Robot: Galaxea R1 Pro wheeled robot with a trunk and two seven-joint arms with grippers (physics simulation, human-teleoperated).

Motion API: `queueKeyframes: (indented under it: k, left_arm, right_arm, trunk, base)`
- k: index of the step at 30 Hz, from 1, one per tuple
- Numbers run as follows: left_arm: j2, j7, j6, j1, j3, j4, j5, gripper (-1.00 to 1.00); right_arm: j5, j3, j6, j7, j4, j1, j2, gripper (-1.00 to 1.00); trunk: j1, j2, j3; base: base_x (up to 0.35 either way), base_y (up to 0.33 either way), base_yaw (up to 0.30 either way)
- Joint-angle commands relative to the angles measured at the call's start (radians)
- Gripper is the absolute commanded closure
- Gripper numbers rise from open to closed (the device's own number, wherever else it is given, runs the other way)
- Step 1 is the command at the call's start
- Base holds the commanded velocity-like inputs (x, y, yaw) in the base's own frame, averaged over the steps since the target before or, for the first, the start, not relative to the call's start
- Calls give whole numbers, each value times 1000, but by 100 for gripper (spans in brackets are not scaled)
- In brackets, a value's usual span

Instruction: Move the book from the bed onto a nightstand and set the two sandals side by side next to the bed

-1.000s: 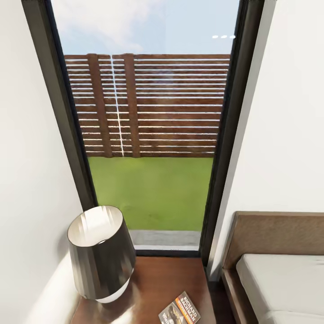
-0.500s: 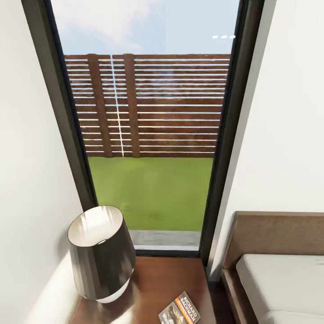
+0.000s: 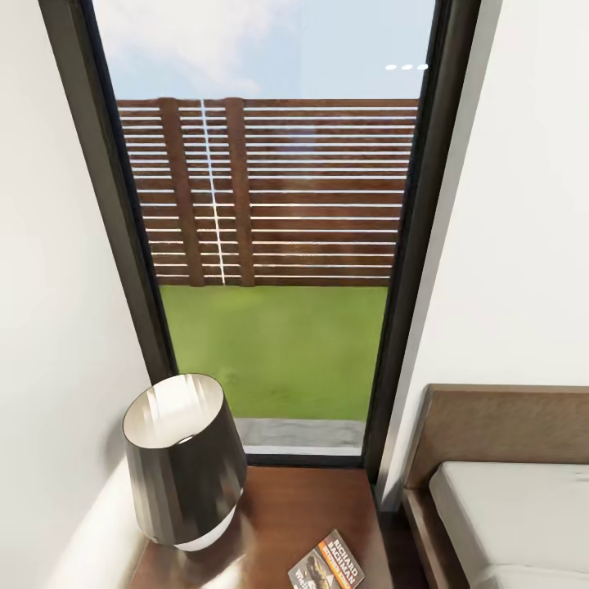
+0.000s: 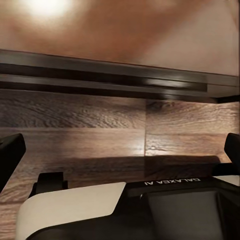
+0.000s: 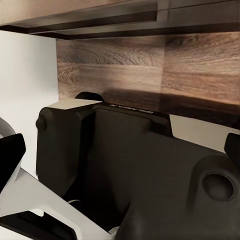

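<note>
The book (image 3: 327,564) lies flat on the reddish-brown nightstand (image 3: 303,507), near its front right corner, with the orange band and white lettering facing up. To the right of the stand is the bed (image 3: 515,515), with its pale grey mattress and brown headboard (image 3: 499,421). In the left wrist view my left gripper (image 4: 120,160) is open, its dark fingertips (image 4: 10,155) far apart over wood-plank floor. In the right wrist view my right gripper (image 5: 120,155) is also open, with nothing between its fingers. The sandals are out of view.
A dark-shaded lamp (image 3: 184,462) stands on the left half of the nightstand, beside the book. Behind it a tall dark-framed window (image 3: 278,245) looks onto grass and a slatted fence. White walls close in on both sides. My own dark base (image 5: 130,170) sits under the right gripper.
</note>
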Motion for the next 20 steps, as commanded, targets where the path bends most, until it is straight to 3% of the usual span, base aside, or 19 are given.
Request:
queueKeyframes:
  k: [1,20]
  left_arm:
    - [-1,-4,-3,-1,-9,1,11,-100]
    - [0,-4,-3,-1,-8,1,11,-100]
  right_arm:
    - [-10,8,2,4,2,-1,0,-100]
    - [-10,8,2,4,3,-1,0,-100]
  trunk:
    - [0,-1,-1]
    - [0,-1,-1]
  base:
    - [0,0,0]
    - [0,0,0]
